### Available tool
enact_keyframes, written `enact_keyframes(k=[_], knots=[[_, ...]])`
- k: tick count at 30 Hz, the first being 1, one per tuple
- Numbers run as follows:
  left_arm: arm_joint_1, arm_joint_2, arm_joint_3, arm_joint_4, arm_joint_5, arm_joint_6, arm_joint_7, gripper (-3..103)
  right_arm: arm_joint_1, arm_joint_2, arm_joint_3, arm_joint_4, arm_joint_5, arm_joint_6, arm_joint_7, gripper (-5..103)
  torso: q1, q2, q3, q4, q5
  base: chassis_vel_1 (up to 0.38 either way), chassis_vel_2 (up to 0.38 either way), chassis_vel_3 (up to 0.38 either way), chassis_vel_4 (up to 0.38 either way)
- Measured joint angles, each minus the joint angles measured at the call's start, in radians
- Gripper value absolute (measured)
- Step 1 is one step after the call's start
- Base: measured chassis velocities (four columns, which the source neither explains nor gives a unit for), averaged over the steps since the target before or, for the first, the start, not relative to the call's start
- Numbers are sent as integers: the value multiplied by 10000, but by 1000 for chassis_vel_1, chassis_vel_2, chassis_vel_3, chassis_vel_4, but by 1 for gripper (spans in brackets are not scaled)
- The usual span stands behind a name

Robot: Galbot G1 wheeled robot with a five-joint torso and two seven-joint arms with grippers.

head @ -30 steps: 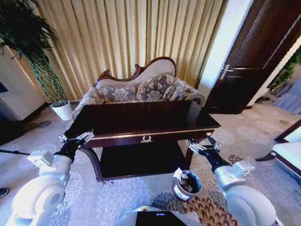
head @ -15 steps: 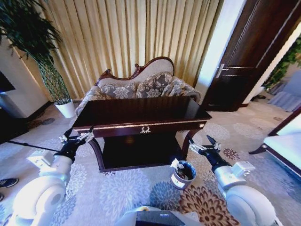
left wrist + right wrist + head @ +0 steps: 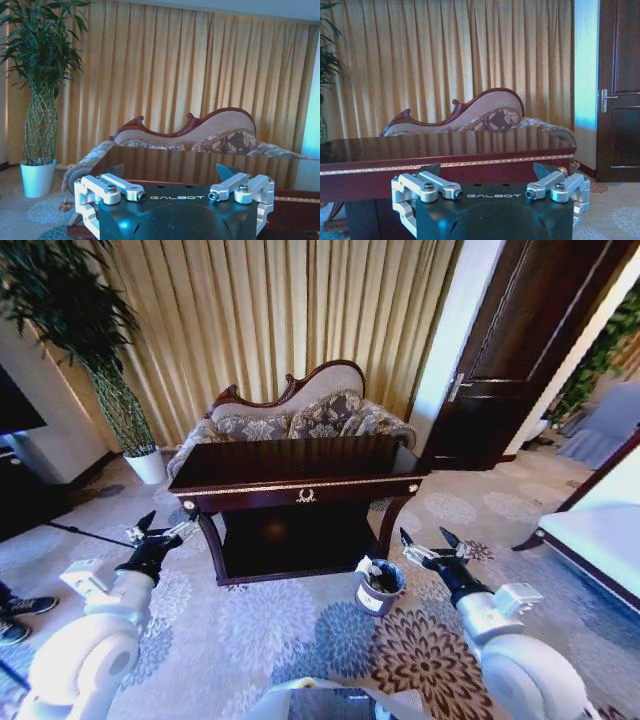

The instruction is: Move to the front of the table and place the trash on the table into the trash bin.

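The left gripper hangs open and empty off the left front corner of the table, higher than its top. The table stands straight ahead, its glossy top bare of any bottle or paper as far as can be seen. Off the table's right front leg sits the trash bin, white scraps inside it. The right gripper, also open and empty, hovers just right of the bin, so the right arm is much the nearer.

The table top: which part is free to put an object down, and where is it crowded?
The table top is bare from its gold-trimmed front edge back to the sofa. Crowded: the carpet at its right front leg, with the trash bin beside the open right gripper.
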Motion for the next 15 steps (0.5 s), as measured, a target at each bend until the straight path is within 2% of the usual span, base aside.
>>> enact_keyframes(k=[15], knots=[[0,-18,-6,0,3,-46,323,100,-32,18,30,-1,-12,4,0,100,1,0,0,-4,-1,195,-206,-224,194]])
